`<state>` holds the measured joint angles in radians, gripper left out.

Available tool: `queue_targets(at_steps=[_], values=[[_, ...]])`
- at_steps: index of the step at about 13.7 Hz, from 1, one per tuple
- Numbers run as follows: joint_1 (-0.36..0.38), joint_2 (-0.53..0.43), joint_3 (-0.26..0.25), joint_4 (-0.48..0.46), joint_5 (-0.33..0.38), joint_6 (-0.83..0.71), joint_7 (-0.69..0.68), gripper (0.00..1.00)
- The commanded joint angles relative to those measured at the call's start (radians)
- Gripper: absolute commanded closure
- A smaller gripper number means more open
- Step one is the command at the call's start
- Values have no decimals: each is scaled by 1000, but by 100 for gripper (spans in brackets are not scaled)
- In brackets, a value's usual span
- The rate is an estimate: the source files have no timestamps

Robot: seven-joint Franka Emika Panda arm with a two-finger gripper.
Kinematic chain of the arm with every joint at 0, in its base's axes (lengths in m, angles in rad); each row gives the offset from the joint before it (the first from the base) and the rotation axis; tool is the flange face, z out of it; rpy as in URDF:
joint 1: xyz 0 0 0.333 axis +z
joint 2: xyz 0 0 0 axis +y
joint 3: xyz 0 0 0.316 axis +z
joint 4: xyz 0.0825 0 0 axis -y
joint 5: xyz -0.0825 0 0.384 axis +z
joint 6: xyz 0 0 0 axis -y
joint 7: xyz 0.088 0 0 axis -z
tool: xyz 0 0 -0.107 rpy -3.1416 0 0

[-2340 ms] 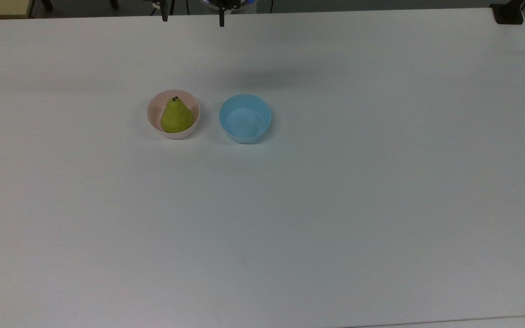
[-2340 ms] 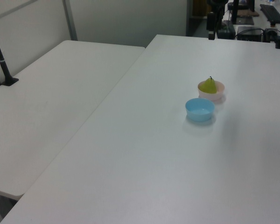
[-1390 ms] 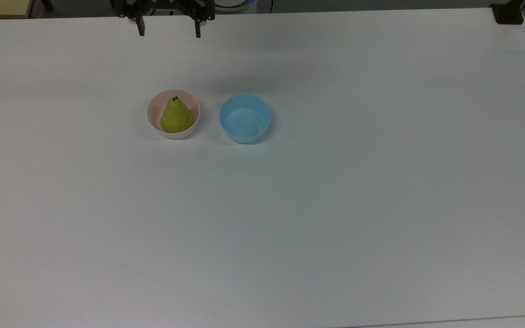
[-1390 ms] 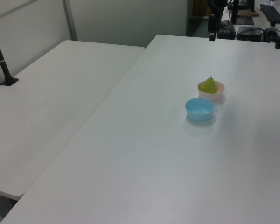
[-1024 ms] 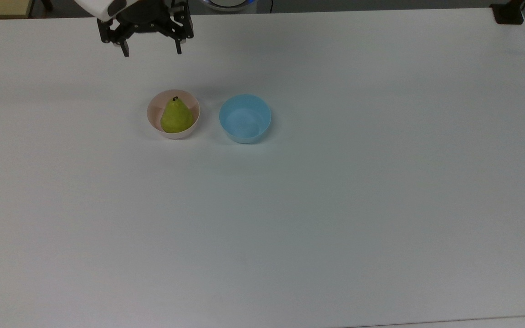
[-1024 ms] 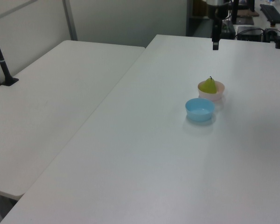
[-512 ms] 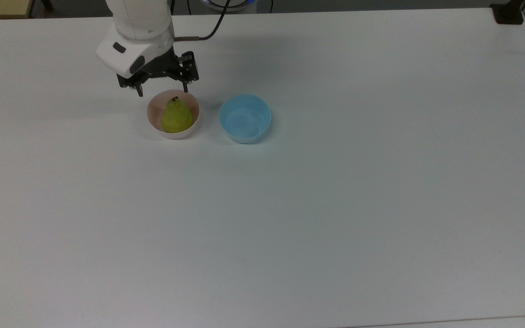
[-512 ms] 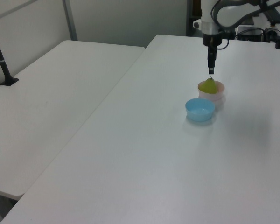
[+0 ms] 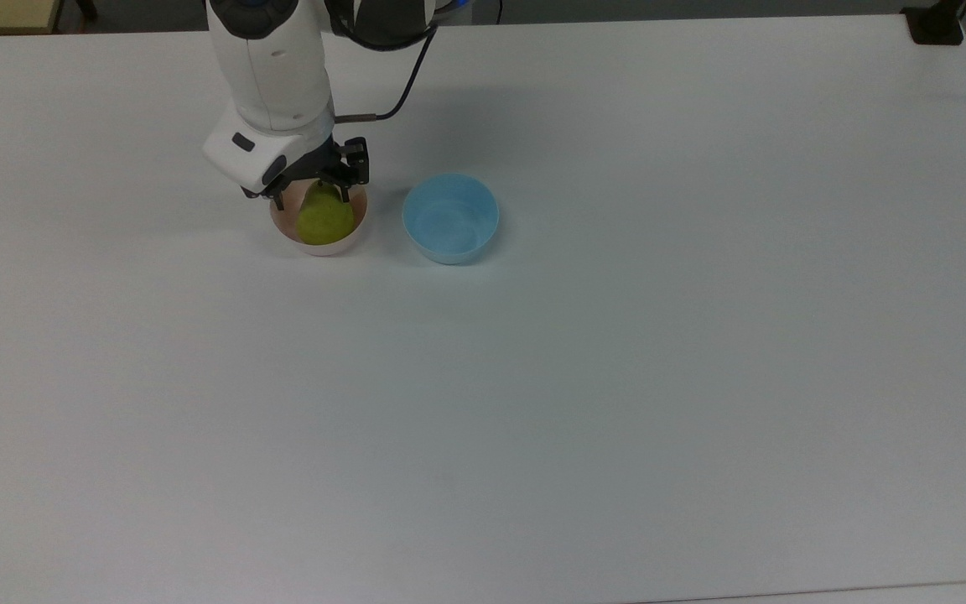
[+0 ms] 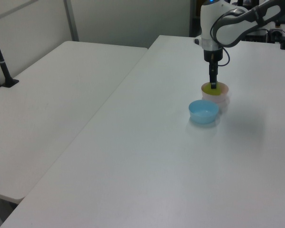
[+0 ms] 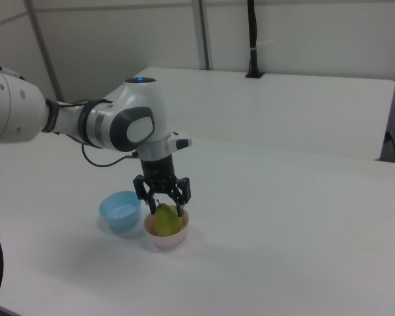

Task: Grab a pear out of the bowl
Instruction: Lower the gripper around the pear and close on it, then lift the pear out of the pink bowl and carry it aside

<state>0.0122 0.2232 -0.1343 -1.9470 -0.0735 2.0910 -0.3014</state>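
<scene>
In the top view, going from left to right across the white table [image 9: 617, 377], the first thing is the pink bowl [image 9: 319, 244], and I use this bowl as the landmark. The pear [image 9: 325, 219] stands inside the bowl, yellow-green, with its round bottom down. Its narrow top is hidden behind the gripper [image 9: 316, 195].

The gripper hangs directly over the bowl, at the end of the white arm [image 9: 275, 75], which comes in from the far edge of the table behind the bowl. The two dark fingers are spread apart and reach down on both sides of the upper part of the pear, one at the top view's left of it and one at the top view's right. In the right view the fingers [image 11: 180, 199] are also apart around the pear [image 11: 165, 222], with their tips about at the level of the bowl [image 11: 166, 238] rim. I cannot tell if they already touch the fruit. The pear sits in the bowl and is not lifted.

Just beside the pink bowl, at the top view's right, stands the light blue bowl [image 9: 450, 220]. The two bowls are close but apart.

In the left view the gripper [image 10: 213, 83] points straight down into the bowl [image 10: 217, 99], and the light blue bowl [image 10: 203, 112] stands in front of it.
</scene>
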Motion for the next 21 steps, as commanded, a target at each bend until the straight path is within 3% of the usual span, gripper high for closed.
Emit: queue_targets(at_steps=[1,3,7,14,19,21], values=[[14,-4,-5,-44,-18,60,-16,26],[15,8,-4,-52,-31,63,-15,32],[15,1,-4,-52,-35,55,-15,68],[15,-91,1,-15,-34,-113,-2,69],[3,-113,-4,167,-17,-299,-2,69],[-47,-96,-8,244,-17,-307,-15,69]])
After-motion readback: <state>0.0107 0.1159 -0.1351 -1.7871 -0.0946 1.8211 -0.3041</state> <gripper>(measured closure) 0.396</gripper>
